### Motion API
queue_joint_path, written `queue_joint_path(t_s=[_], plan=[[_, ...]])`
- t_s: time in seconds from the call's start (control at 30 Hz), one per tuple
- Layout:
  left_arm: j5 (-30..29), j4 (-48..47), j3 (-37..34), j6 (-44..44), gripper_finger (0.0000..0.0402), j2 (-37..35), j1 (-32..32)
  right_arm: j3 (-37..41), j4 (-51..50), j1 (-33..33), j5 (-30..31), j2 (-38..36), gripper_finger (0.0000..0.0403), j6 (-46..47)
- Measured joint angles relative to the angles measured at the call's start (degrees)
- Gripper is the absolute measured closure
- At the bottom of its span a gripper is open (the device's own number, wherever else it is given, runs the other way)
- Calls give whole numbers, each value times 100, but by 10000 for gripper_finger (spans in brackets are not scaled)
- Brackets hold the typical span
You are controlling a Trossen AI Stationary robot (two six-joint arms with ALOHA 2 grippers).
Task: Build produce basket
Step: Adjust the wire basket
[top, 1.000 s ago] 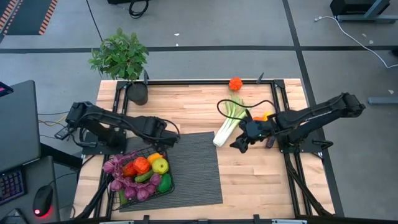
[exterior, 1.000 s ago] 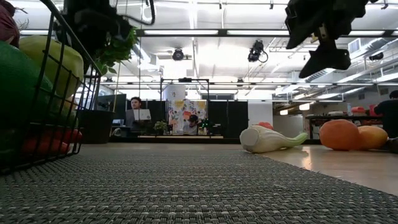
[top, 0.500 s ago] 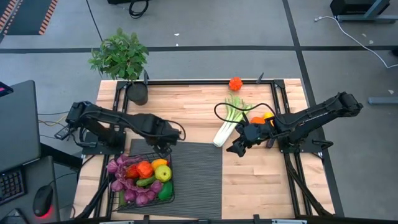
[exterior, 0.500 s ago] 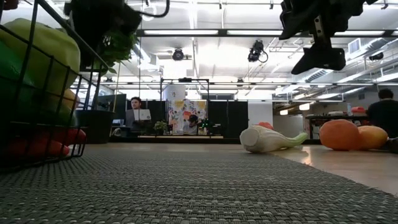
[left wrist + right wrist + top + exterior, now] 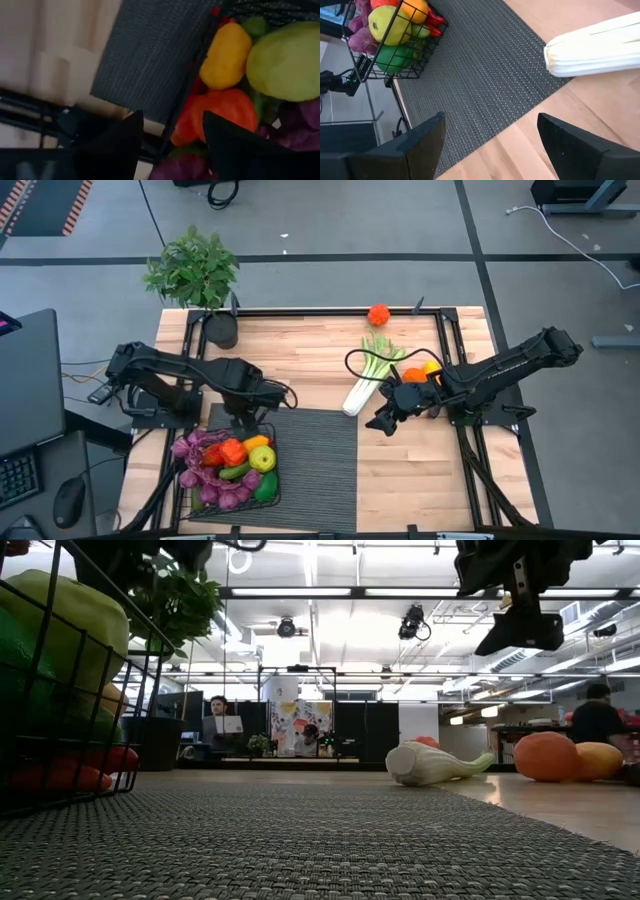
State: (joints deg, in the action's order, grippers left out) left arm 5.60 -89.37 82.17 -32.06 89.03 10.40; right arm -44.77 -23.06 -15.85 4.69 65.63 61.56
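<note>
Filling the basket [image 5: 205, 498] is well underway: grapes [image 5: 192, 448], a yellow pepper [image 5: 252, 443], a green apple [image 5: 263, 458] and red pieces already sit inside, just below the left end effector [image 5: 243, 424], whose fingers stand apart over the rim, holding nothing. Left out are the leek [image 5: 366, 380], just beside the empty, spread right end effector [image 5: 383, 423], and the orange fruits [image 5: 414, 373] behind it.

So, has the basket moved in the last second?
Yes. In the high view the basket turned a little along with the mat, with the left gripper at its rim.
</note>
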Motion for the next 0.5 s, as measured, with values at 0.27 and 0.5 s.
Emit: queue_joint_path(t_s=[0.27, 0.5], plan=[[590, 550, -724, 324, 187, 7, 58, 0, -5, -70, 29, 0, 85, 131], [643, 1545, -1344, 274, 199, 5, 113, 0, -10, -90, 42, 0, 85, 131]])
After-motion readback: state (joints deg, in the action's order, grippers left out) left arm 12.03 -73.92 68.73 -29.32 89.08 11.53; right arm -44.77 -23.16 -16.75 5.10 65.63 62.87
